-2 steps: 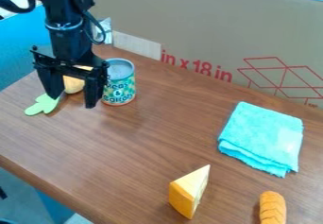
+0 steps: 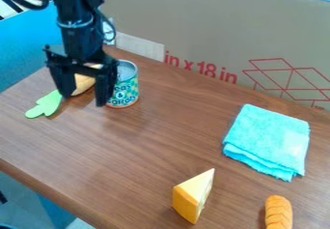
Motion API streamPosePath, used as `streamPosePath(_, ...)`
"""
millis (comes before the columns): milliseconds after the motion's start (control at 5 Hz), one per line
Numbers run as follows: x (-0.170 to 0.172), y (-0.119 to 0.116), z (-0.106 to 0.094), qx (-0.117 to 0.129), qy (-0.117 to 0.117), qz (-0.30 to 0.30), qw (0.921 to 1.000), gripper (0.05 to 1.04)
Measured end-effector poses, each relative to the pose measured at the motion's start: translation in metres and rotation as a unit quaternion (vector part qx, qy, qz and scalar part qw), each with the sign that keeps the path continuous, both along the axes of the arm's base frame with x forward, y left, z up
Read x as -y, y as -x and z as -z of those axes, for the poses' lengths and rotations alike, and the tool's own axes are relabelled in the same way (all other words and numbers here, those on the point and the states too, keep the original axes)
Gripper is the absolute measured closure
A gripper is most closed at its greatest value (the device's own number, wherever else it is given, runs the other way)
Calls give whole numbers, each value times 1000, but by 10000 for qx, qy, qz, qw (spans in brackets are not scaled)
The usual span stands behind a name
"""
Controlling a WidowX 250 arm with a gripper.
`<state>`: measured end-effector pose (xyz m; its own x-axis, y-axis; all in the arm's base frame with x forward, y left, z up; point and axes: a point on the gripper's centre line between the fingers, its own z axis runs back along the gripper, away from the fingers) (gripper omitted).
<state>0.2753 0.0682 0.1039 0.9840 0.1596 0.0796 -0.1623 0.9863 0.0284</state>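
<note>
A: A big cardboard panel [image 2: 213, 25] with red print stands behind the brown wooden counter [image 2: 135, 160]. Where is the claw [image 2: 85, 93]?

B: Over the far left part of the counter, hanging down from the black arm [image 2: 77, 25]. It's released, with its two fingers spread well apart.

A: What is it nearest to?

B: A toy vegetable [image 2: 84, 83] with a tan body and a green leafy top [image 2: 45, 105]. The body shows behind and between the fingers, and the top pokes out toward the left edge. A tin can [image 2: 128, 89] with a patterned label stands upright just beside it; one finger overlaps the can in view, and I can't tell whether they touch.

A: And elsewhere?

B: A folded turquoise cloth [image 2: 268, 141] lies on the right, a toy cheese wedge [image 2: 192, 198] sits near the front, and a ridged orange piece [image 2: 278, 213] is at the bottom right edge.
</note>
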Motion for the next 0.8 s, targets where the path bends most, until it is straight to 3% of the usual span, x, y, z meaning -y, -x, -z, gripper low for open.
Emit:
streamPosePath(400, -7, -36, -4, 294, 80, 32, 9995, 82)
streamPosePath(800, -6, -74, 5, 592, 220, 148, 9979, 82)
